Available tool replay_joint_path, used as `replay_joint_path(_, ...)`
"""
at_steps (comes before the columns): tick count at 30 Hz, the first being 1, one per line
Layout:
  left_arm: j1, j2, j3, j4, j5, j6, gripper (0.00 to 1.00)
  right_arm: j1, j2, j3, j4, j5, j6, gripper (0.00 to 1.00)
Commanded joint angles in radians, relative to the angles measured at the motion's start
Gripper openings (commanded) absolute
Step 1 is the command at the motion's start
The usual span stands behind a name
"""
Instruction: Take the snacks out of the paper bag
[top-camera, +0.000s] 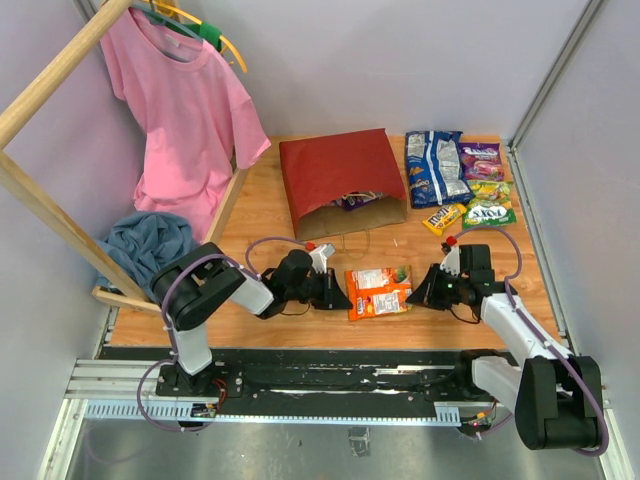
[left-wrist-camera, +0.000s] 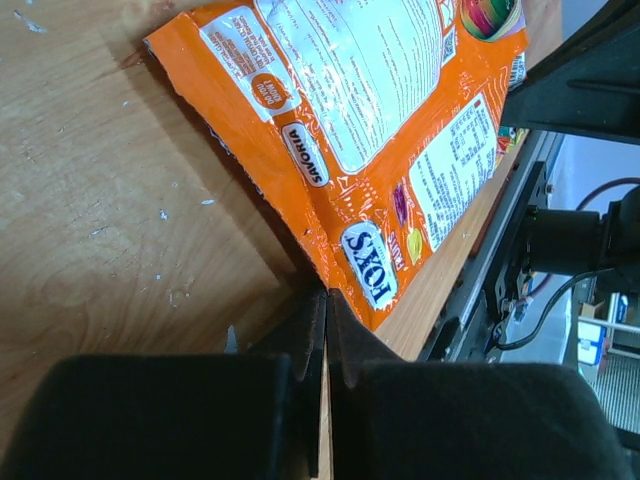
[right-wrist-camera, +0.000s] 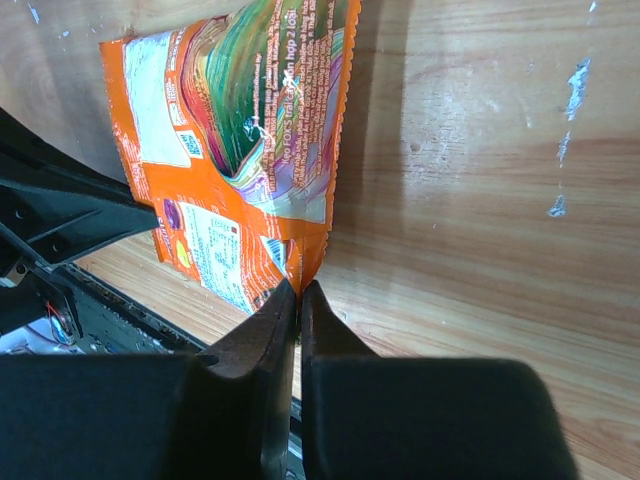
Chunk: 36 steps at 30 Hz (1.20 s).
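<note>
The red paper bag (top-camera: 335, 170) lies flat at mid-table, its mouth facing the arms, and a purple packet (top-camera: 355, 201) shows inside. An orange snack packet (top-camera: 378, 291) lies between the two grippers. My left gripper (top-camera: 338, 296) is shut on its left edge. In the left wrist view the orange packet (left-wrist-camera: 350, 120) ends in a corner between the tips of the left gripper (left-wrist-camera: 326, 298). My right gripper (top-camera: 421, 289) is shut on the right edge. The right wrist view shows the orange packet (right-wrist-camera: 240, 130) with its corner pinched in the right gripper (right-wrist-camera: 299, 288).
More snacks lie at the back right: a blue-white bag (top-camera: 435, 165), a purple bag (top-camera: 481, 158), a yellow pack (top-camera: 443, 217) and a green bag (top-camera: 488, 212). A pink shirt (top-camera: 185, 110) hangs on a wooden frame at left, above a blue cloth heap (top-camera: 148, 245).
</note>
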<state>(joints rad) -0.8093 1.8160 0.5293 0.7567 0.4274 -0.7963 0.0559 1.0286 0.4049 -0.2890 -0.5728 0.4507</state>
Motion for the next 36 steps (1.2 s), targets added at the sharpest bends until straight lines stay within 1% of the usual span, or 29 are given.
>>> replay_joint_path(1,-0.011,0.015,-0.018,-0.158,-0.062,0.031,0.01,-0.011,-0.013,0.017,0.003,-0.019,0.018,0.01)
replay_joint_path(2,-0.002,0.001,-0.027,-0.162,-0.084,0.028,0.01,-0.013,-0.017,0.017,-0.003,-0.015,0.020,0.01)
replay_joint_path(4,0.035,-0.024,-0.064,-0.137,-0.084,0.002,0.01,-0.013,-0.018,0.016,-0.008,-0.017,0.015,0.01)
replay_joint_path(7,0.125,-0.043,-0.122,-0.092,-0.060,-0.024,0.01,-0.013,-0.004,0.016,-0.007,-0.024,0.007,0.01)
replay_joint_path(10,0.199,-0.070,-0.152,-0.105,-0.061,-0.009,0.00,-0.013,0.024,0.021,0.004,-0.047,0.003,0.01)
replay_joint_path(14,0.220,-0.123,-0.114,-0.213,-0.112,0.041,0.01,-0.012,0.049,0.041,-0.006,-0.052,-0.027,0.01)
replay_joint_path(17,0.220,-0.148,-0.077,-0.254,-0.119,0.062,0.01,-0.002,0.055,0.070,-0.042,-0.037,-0.056,0.01)
replay_joint_path(18,0.219,-0.154,-0.070,-0.254,-0.102,0.065,0.00,0.001,0.058,0.073,-0.049,-0.029,-0.056,0.03)
replay_joint_path(19,0.215,-0.162,-0.062,-0.253,-0.084,0.070,0.01,0.003,0.057,0.074,-0.046,-0.026,-0.054,0.07)
replay_joint_path(20,0.201,-0.180,-0.046,-0.265,-0.072,0.083,0.00,0.006,0.059,0.071,-0.044,-0.021,-0.050,0.17)
replay_joint_path(21,0.175,-0.202,-0.022,-0.303,-0.083,0.108,0.00,0.011,0.062,0.069,-0.043,-0.015,-0.048,0.30)
replay_joint_path(22,0.133,-0.228,0.014,-0.364,-0.126,0.142,0.03,0.016,0.064,0.070,-0.048,-0.005,-0.048,0.44)
replay_joint_path(23,0.082,-0.251,0.054,-0.440,-0.187,0.191,0.09,0.022,0.064,0.071,-0.054,0.007,-0.049,0.53)
replay_joint_path(24,0.033,-0.268,0.096,-0.506,-0.247,0.223,0.15,0.026,0.064,0.072,-0.058,0.016,-0.048,0.59)
replay_joint_path(25,-0.008,-0.277,0.133,-0.549,-0.286,0.239,0.18,0.028,0.060,0.069,-0.061,0.022,-0.048,0.62)
replay_joint_path(27,-0.044,-0.278,0.172,-0.554,-0.269,0.223,0.20,0.028,0.053,0.055,-0.059,0.028,-0.040,0.62)
replay_joint_path(32,-0.051,-0.218,0.184,-0.394,-0.150,0.133,0.19,0.028,-0.004,-0.046,0.005,0.020,0.054,0.63)
replay_joint_path(36,-0.062,-0.123,0.216,-0.333,-0.124,0.125,0.16,0.026,-0.098,-0.170,0.114,0.023,0.189,0.60)
